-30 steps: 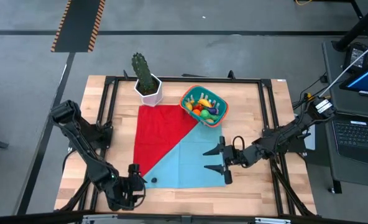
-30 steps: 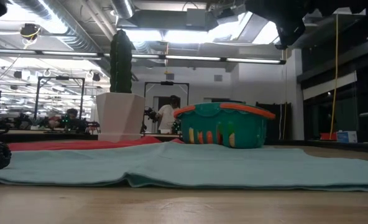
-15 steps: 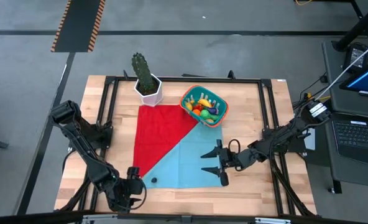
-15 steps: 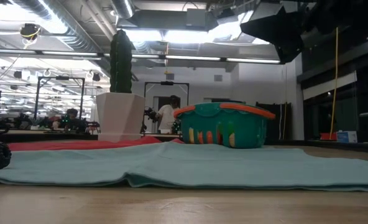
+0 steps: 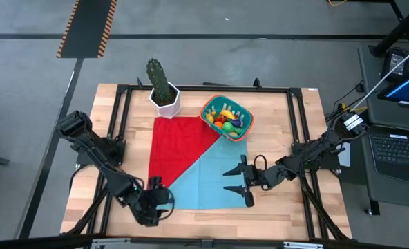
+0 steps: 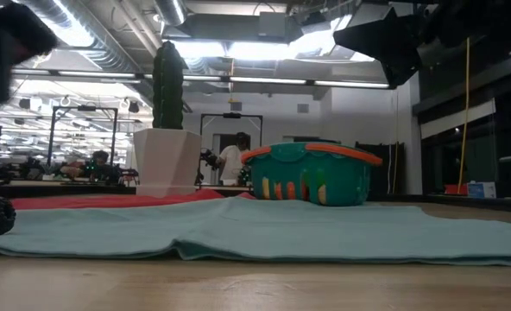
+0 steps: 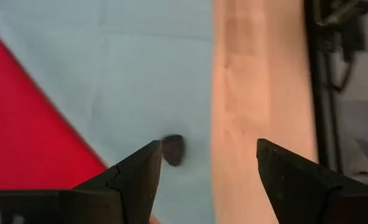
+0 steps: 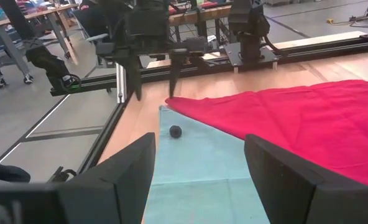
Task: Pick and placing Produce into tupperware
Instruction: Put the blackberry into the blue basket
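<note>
Left pincer [image 7: 206,163] released, poised above the last loose piece of Produce, a dark berry [image 7: 173,150] on the teal cloth [image 5: 211,173] just beside the red cloth's [image 5: 180,142] edge, well apart from the tupperware [image 5: 226,118] already filled with Produce [image 5: 227,117]. Right pincer [image 5: 244,181] released, idle over the teal cloth nearer the tupperware. Likely fault: small round berry sits close to one finger [image 7: 137,177], so an off-centre closure may roll it away or pinch cloth.
</note>
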